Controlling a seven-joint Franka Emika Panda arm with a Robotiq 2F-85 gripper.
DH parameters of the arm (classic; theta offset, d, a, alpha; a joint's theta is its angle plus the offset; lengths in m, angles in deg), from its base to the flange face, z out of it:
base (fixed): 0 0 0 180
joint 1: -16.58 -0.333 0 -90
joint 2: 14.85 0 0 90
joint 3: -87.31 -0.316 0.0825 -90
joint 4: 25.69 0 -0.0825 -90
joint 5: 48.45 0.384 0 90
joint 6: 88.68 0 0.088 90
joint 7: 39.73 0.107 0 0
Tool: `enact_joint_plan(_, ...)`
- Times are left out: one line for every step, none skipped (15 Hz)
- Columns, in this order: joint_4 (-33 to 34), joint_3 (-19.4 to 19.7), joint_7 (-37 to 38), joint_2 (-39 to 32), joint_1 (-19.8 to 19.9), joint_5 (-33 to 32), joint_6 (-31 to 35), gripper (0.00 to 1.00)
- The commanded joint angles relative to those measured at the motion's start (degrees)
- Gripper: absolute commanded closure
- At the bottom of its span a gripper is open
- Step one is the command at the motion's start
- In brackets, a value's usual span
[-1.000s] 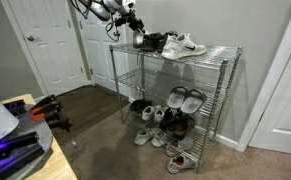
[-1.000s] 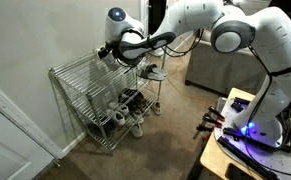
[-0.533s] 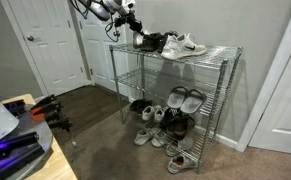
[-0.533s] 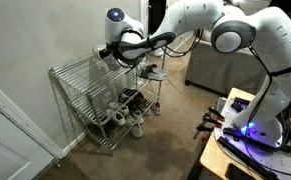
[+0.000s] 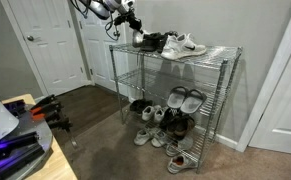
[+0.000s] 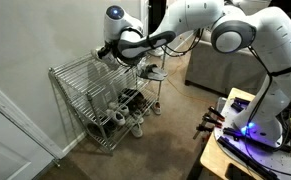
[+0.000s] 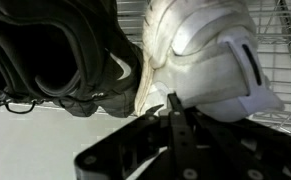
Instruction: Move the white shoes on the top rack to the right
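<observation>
On the top rack (image 5: 221,52) lie a pair of black shoes (image 5: 153,42) and the white shoes (image 5: 188,45). My gripper (image 5: 136,33) hangs over the rack's end by the door, beside the black shoes. In the wrist view a white shoe (image 7: 210,50) fills the right and a black shoe (image 7: 55,50) the left. My gripper (image 7: 173,98) is shut, its tips pinched on the white shoe's near edge. In an exterior view the arm reaches over the top rack (image 6: 75,75) with the gripper (image 6: 118,56) low at the shoes.
Lower wire shelves hold sandals (image 5: 185,98) and small sneakers (image 5: 150,135). A white door (image 5: 50,45) stands beside the rack, a wall behind it. A desk with equipment (image 5: 20,140) is in the foreground. A couch (image 6: 220,70) sits behind the arm.
The arm holds the same place over the rack's end. No shoe has visibly moved.
</observation>
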Motion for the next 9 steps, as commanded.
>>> enact_joint_plan(0.6, -0.1, -0.6, 2.9, -0.5, -0.6, 1.3, 0.99)
enact_joint_plan(1.6, 0.4, -0.1, 3.4, -0.7, -0.8, 1.5, 0.99)
enact_joint_plan(2.4, 0.6, 0.1, 3.9, -0.8, -1.0, 1.8, 0.99)
enact_joint_plan(3.5, 1.2, 0.5, 4.6, -0.9, -1.4, 1.6, 0.99)
enact_joint_plan(4.4, 1.7, 0.8, 5.0, -0.9, -1.8, 1.6, 0.99)
enact_joint_plan(5.5, 3.7, 2.6, 5.4, -1.4, -3.4, 1.4, 0.99)
enact_joint_plan(6.3, 4.6, 3.4, 5.8, -1.1, -4.0, 1.4, 0.99)
enact_joint_plan(6.6, 5.9, 4.8, 6.3, -0.9, -4.5, 1.6, 0.99)
enact_joint_plan(6.9, 6.8, 5.6, 6.5, -0.6, -4.5, 1.6, 0.99)
